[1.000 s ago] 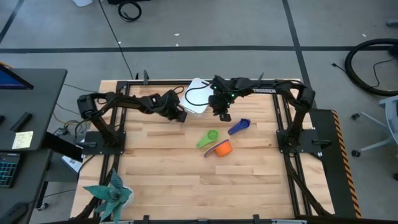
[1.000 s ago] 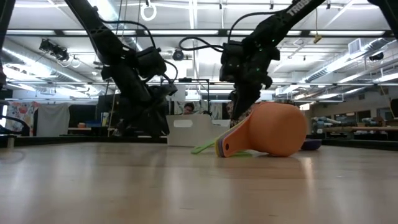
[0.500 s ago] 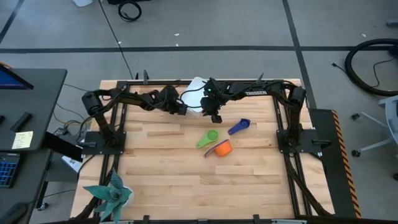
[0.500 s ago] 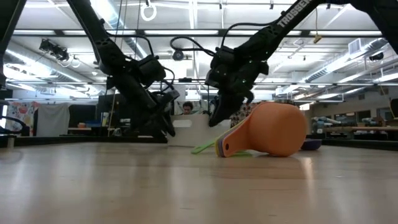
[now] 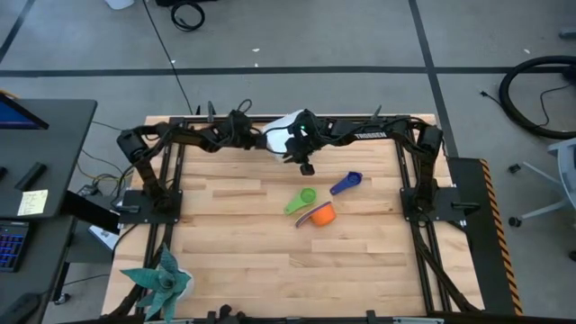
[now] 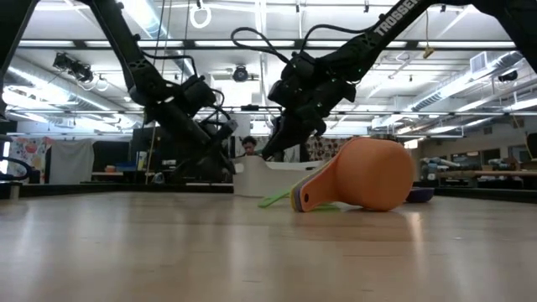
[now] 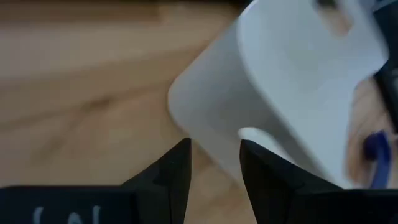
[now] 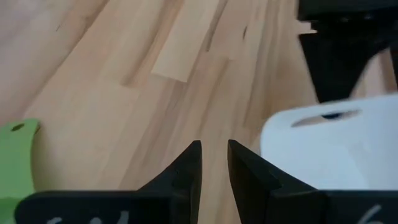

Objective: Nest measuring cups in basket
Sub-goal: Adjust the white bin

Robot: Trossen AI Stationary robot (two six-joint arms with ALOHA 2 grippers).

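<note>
The white basket stands at the table's far edge, between my two grippers. My left gripper comes at it from the left, slanting down, open, its fingertips at the basket's rounded corner. My right gripper hovers by the basket's near right side, open by a narrow gap with nothing in it. Nearer the middle of the table are measuring cups, the orange one stacked with others. The green cup and the dark blue cup lie flat. The orange cup lies tipped on its side. My left gripper has its two fingers right against the foot of the basket's corner wall. I cannot tell whether they touch it. Nothing lies between them.
Black frame rails run along the table's left, right and far sides. A potted plant stands at the near left corner. Bare wood lies in front of the cups.
My left gripper has gone toward the far edge and up to the basket's left corner, tipping up from steep to slanting. My right gripper has shifted a little toward the left, to the basket's near side, and has also tipped up. The cups lie as before.
</note>
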